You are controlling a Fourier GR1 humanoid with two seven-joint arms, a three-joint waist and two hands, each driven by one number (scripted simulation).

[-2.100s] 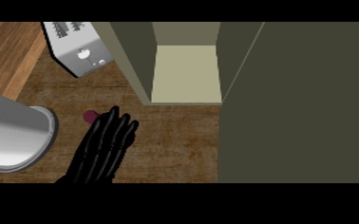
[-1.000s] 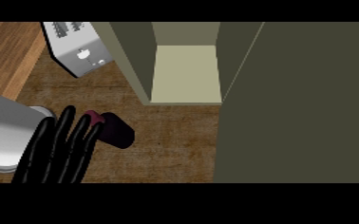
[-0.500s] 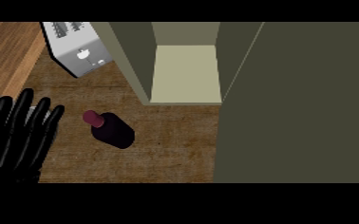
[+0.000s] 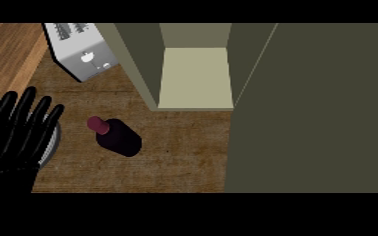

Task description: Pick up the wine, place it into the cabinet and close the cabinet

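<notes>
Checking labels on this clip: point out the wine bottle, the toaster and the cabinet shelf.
wine bottle (image 4: 120, 139), head view, on its dark body.
toaster (image 4: 83, 57), head view, on its grey side.
cabinet shelf (image 4: 196, 77), head view, on its pale floor.

surface: brown wood-grain counter (image 4: 184, 145), dim even light | upper left: silver toaster (image 4: 80, 55), slots up, tilted | far left: lighter wooden strip (image 4: 18, 55) beside counter | left edge: grey round rim (image 4: 52, 140), mostly hidden
</notes>
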